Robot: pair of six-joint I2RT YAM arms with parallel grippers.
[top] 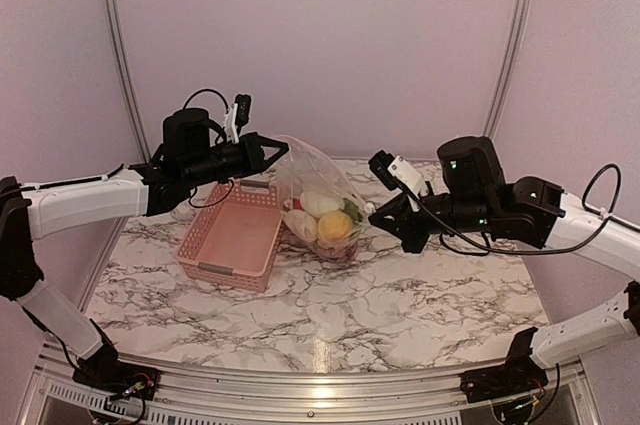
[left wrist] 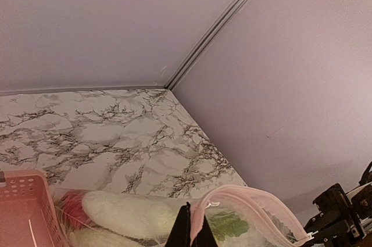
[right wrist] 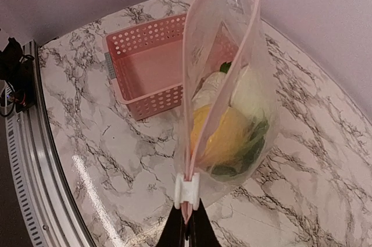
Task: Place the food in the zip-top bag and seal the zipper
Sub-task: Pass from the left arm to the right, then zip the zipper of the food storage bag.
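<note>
Your left gripper [top: 280, 152] is pinched shut on the far-left end of the bag [top: 310, 170], right at the pink zipper [right wrist: 187, 113] strip. Your right gripper [top: 378, 213] is closed tight on the zipper's other end, fingers just below the white slider [right wrist: 187, 190]. The bag hangs stretched between them over the middle of the table [top: 400, 295], just right of the pink basket [top: 232, 237]. The food [top: 328, 220] is all down in its belly, with yellow, white and a bit of green showing through the plastic. I can't tell whether the bottom rests on the table or hangs just above it.

The left wrist view shows the pink rim arching open, so I'd judge the mouth is not yet sealed. That is your main risk.

- Both holds are on a thin, slick strip, and the food's weight pulls down on it. Draw the ends apart too hard and one end may slide out. The bag would then flop and the food could roll out of the open mouth.
- Your right fingers sit almost against the slider. If they block it or grip beside it, the slider won't travel and the strip will only buckle.
- Slack is a danger too, since a sagging rim lets the two lips misalign and leaves a gap.
- Keep the left end off the basket wall, where the plastic could snag.
</note>
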